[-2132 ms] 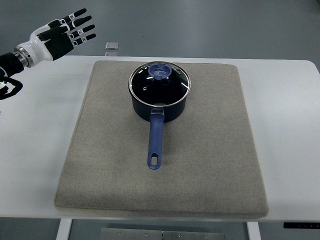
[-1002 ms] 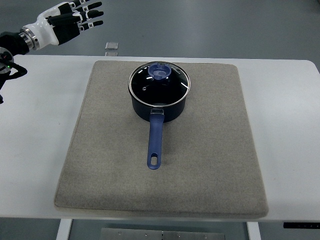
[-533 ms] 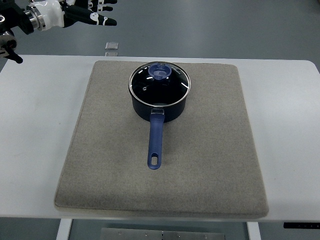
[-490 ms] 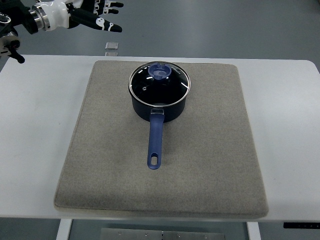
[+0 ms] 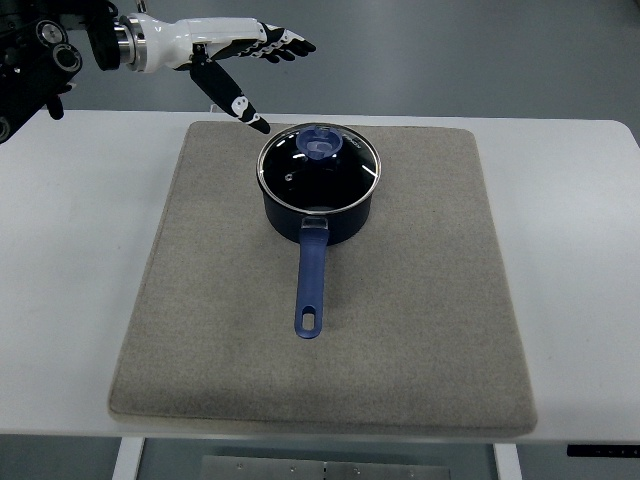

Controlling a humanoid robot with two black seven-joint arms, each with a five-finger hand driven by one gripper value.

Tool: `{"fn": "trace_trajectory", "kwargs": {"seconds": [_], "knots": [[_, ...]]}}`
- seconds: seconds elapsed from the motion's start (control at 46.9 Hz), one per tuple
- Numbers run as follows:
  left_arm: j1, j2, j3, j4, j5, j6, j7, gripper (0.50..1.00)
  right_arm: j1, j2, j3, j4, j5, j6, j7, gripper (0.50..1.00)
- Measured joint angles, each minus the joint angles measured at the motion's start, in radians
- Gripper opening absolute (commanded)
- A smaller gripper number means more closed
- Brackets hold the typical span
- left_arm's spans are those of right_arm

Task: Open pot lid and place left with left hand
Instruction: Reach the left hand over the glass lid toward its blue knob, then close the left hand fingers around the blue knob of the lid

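Here the left hand (image 5: pixel 232 50) reaches in from the upper left of the frame, its white-and-black arm stretched toward the right above the far edge of the white surface (image 5: pixel 70 230). Its fingers (image 5: pixel 280 45) are released, spread flat and pointing right, while the thumb angles down toward the pot; the hand grasps nothing and sits just up and left of the lid, not touching it.

The dark blue pot (image 5: pixel 320 195) stands in the upper middle of the frame on a grey mat (image 5: pixel 420 330), which covers most of the surface. The glass lid (image 5: pixel 345 172) is on the pot, closed, with a metal rim and a translucent blue knob (image 5: pixel 321 143) near its far side. The pot's blue handle (image 5: pixel 311 285) runs straight down toward the bottom of the frame and ends in a small hanging hole, lying over the mat near its centre.

The mat to the left of the pot is bare grey fabric. The right hand does not show.
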Motion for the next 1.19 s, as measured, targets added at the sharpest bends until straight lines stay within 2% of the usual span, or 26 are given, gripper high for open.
{"fn": "trace_trajectory", "kwargs": {"seconds": [0.213, 0.512, 0.959, 1.087, 1.13, 1.194], "knots": [[-0.058, -0.011, 0.11, -0.008, 0.053, 0.017, 0.0, 0.984, 0.0, 0.0, 0.0, 0.0, 0.0, 0.0, 0.0, 0.915], [-0.067, -0.07, 0.228, -0.008, 0.173, 0.167, 0.0, 0.984, 0.0, 0.0, 0.0, 0.0, 0.0, 0.0, 0.0, 0.915], [-0.099, -0.146, 0.261, -0.006, 0.226, 0.173, 0.003, 0.954, 0.0, 0.0, 0.0, 0.0, 0.0, 0.0, 0.0, 0.915], [-0.1, -0.151, 0.262, -0.005, 0.235, 0.174, 0.005, 0.926, 0.0, 0.0, 0.0, 0.0, 0.0, 0.0, 0.0, 0.915], [-0.1, -0.152, 0.264, -0.004, 0.235, 0.174, 0.005, 0.9, 0.0, 0.0, 0.0, 0.0, 0.0, 0.0, 0.0, 0.915], [-0.1, -0.153, 0.271, -0.003, 0.236, 0.175, 0.006, 0.896, 0.0, 0.0, 0.0, 0.0, 0.0, 0.0, 0.0, 0.915]]}}
